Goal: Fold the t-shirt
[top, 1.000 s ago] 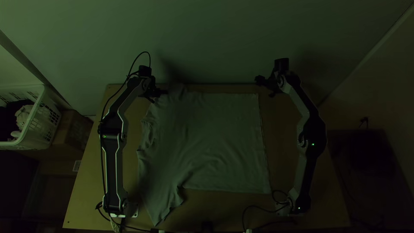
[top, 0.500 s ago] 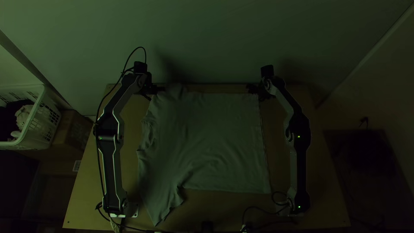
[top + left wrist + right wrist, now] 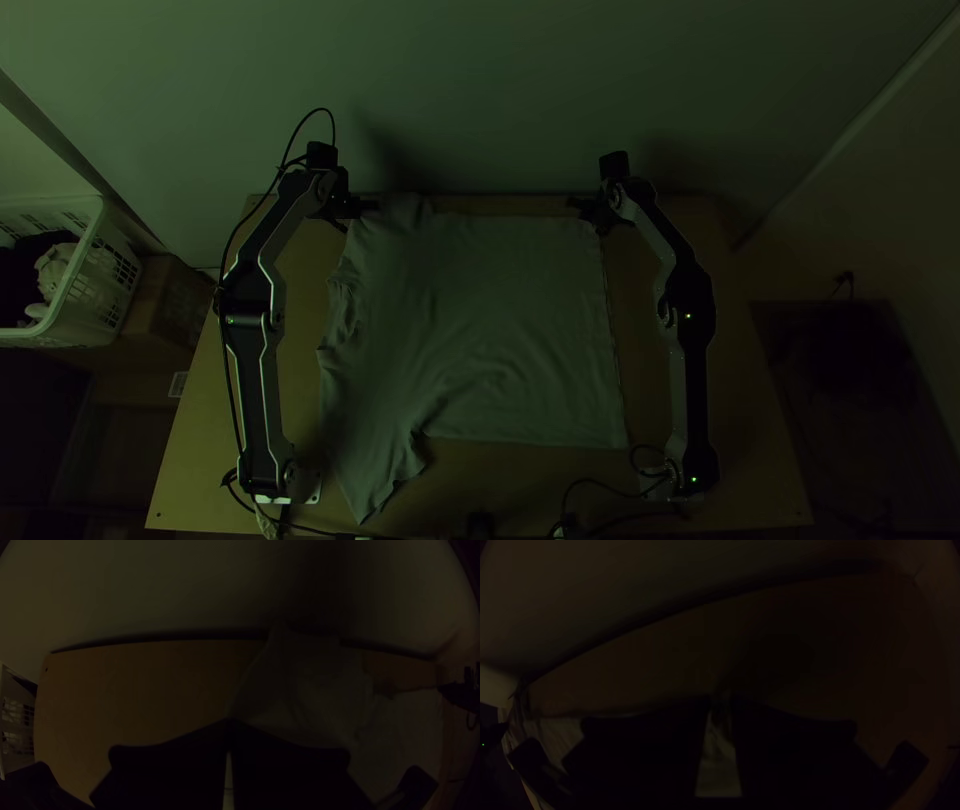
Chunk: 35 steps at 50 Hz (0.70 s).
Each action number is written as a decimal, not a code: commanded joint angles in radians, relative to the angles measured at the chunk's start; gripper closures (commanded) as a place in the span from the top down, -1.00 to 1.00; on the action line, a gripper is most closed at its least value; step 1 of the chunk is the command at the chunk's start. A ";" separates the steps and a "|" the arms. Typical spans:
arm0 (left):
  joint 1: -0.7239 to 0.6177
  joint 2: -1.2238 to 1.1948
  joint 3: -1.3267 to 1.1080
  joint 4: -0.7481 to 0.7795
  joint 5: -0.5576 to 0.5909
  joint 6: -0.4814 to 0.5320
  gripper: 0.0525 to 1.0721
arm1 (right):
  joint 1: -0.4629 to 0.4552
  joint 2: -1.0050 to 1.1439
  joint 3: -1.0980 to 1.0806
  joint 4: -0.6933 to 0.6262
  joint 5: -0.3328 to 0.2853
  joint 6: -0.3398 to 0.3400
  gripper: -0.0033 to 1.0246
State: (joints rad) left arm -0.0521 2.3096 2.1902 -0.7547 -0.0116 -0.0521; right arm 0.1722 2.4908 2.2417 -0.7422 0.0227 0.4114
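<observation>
Top view: the grey fabric t-shirt [image 3: 500,320] lies spread at centre. At its upper left and upper right, black left gripper [image 3: 230,722] and black right gripper [image 3: 721,702] seem to pinch cloth; the right one has just lowered.

1 basket [image 3: 84,250] holding cloth [image 3: 55,270]; 1 box [image 3: 163,300] beside.

Dim throughout, darkest in the wrist views, whose corners sink to near black; soft shadows smudge the wall [image 3: 500,90] behind the left arm [image 3: 262,390] and right arm [image 3: 695,390], and fisheye distortion bows the table's [image 3: 140,685] far edge
</observation>
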 commanded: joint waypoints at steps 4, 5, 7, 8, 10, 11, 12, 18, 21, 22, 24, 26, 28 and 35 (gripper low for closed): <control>0.018 -0.053 -0.009 -0.012 -0.002 -0.015 -0.95 | 0.013 0.039 0.019 -0.048 0.019 -0.003 -0.95; 0.018 -0.055 -0.007 -0.011 -0.002 -0.017 -0.95 | 0.013 0.033 0.019 -0.049 0.028 -0.005 -0.95; 0.020 -0.056 -0.007 -0.008 -0.001 -0.017 -0.95 | 0.013 0.023 0.022 -0.049 0.065 -0.014 -0.95; 0.020 -0.058 -0.007 -0.006 -0.001 -0.018 -0.95 | 0.012 0.019 0.025 -0.049 0.080 -0.020 -0.95; 0.021 -0.061 -0.006 0.002 -0.002 -0.025 -0.95 | 0.009 0.013 0.035 -0.049 0.092 -0.026 -0.95; 0.023 -0.062 -0.004 0.006 -0.002 -0.026 -0.95 | 0.006 0.010 0.038 -0.049 0.097 -0.028 -0.95; 0.023 -0.062 -0.004 0.011 -0.001 -0.028 -0.95 | 0.003 0.008 0.041 -0.045 0.100 -0.029 -0.95; 0.031 -0.059 0.017 0.045 -0.001 -0.049 -0.95 | -0.017 0.002 0.062 -0.029 0.105 -0.034 -0.95; 0.035 -0.058 0.022 0.069 -0.001 -0.068 -0.95 | -0.027 0.000 0.064 -0.013 0.106 -0.043 -0.95; 0.035 -0.059 0.023 0.081 -0.001 -0.072 -0.95 | -0.030 0.000 0.064 -0.009 0.106 -0.043 -0.95; 0.040 -0.058 0.025 0.106 -0.002 -0.084 -0.95 | -0.034 0.000 0.064 0.003 0.106 -0.043 -0.95; 0.043 -0.053 0.032 0.114 -0.001 -0.092 -0.95 | -0.040 0.000 0.065 0.015 0.106 -0.045 -0.95; 0.044 -0.047 0.040 0.117 -0.001 -0.092 -0.95 | -0.043 -0.001 0.064 0.029 0.106 -0.045 -0.95; 0.052 -0.041 0.046 0.127 -0.001 -0.091 -0.95 | -0.046 -0.017 0.068 0.063 0.106 -0.063 -0.95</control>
State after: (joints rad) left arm -0.0265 2.2932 2.1994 -0.6464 -0.0036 -0.1207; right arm 0.1425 2.4924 2.2787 -0.7025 0.1055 0.3683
